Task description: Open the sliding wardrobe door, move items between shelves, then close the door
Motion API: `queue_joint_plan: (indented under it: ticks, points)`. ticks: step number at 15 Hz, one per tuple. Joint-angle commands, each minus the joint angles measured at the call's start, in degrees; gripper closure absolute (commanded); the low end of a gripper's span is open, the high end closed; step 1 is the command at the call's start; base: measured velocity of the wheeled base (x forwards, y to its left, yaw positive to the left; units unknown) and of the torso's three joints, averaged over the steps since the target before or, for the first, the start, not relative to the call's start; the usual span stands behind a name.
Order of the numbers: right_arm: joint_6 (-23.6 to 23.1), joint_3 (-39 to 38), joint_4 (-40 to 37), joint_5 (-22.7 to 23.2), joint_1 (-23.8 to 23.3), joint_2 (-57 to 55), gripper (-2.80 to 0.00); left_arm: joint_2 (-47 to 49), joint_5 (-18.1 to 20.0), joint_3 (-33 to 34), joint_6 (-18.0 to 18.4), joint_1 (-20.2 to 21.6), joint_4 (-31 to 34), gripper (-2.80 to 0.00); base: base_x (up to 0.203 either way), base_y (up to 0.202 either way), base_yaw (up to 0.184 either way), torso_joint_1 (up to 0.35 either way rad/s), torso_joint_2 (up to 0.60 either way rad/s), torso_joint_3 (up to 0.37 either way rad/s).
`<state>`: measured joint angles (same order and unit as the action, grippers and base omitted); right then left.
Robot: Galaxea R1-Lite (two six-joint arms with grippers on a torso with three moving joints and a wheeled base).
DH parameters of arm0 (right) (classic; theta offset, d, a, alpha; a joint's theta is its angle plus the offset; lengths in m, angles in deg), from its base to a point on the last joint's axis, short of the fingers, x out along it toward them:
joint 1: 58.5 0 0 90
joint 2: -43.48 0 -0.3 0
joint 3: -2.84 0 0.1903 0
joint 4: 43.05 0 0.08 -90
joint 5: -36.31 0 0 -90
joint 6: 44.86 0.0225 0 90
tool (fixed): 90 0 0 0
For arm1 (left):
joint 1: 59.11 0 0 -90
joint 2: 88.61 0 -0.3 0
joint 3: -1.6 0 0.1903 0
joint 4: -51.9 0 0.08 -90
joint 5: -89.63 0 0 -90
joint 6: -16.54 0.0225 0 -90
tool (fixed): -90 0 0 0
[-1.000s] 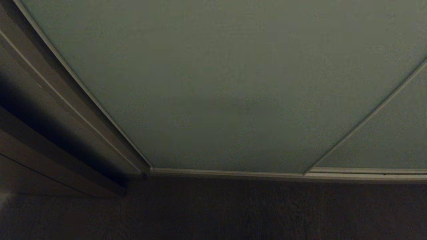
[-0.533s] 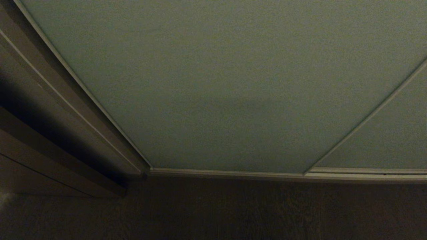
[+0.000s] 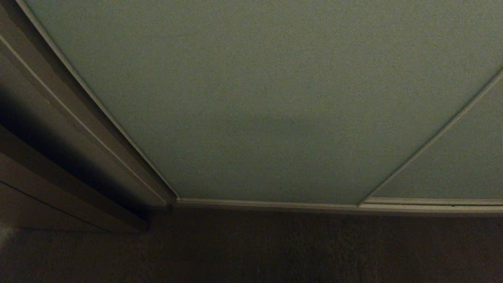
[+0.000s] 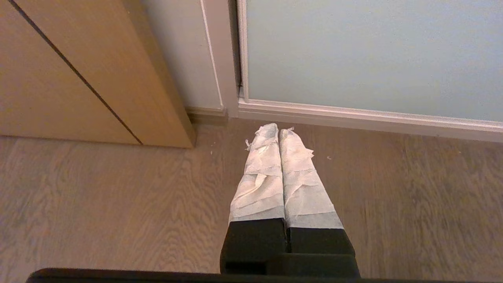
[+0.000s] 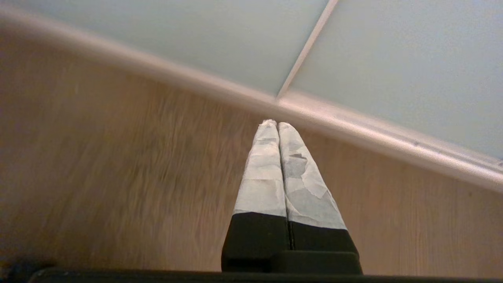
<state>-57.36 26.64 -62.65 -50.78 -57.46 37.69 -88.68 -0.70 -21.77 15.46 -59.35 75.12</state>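
Two sliding wardrobe doors (image 3: 255, 98) (image 3: 452, 169), two hands (image 4: 278, 131) (image 5: 277, 124), one wooden cabinet (image 4: 78, 70).

Wood-grain floor (image 4: 98, 204) runs up to a pale skirting (image 4: 204, 112); a tan wooden cabinet (image 4: 59, 70) stands on it.

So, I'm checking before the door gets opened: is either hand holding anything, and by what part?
Nothing is held. The left hand and right hand are both shut on nothing, above the floor near the door.
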Motion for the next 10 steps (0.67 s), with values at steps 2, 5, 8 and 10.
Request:
queue_joint_plan:
  ticks: [2, 5, 8, 10]
  points:
    - [3.18, -0.43, -1.66, -0.36, -0.86, 5.88, 0.0, 0.07, -0.02, 0.0, -0.06, -0.03, -0.03, 0.0, 0.0, 0.0, 0.0, 0.0, 0.0, 0.0]
    - [4.07, -0.44, -3.91, -0.54, -0.86, 5.88, 0.0, 0.07, -0.02, 0.0, -0.06, -0.03, -0.03, 0.0, 0.0, 0.0, 0.0, 0.0, 0.0, 0.0]
    - [7.5, -0.44, -3.94, -0.89, -0.86, 5.88, 0.0, 0.07, -0.02, 0.0, -0.06, 0.04, -0.03, 0.0, 0.0, 0.0, 0.0, 0.0, 0.0, 0.0]
    - [7.71, -0.44, -3.94, -0.89, -0.86, 5.88, 0.0, 0.07, -0.02, 0.0, -0.06, -0.03, -0.03, 0.0, 0.0, 0.0, 0.0, 0.0, 0.0, 0.0]
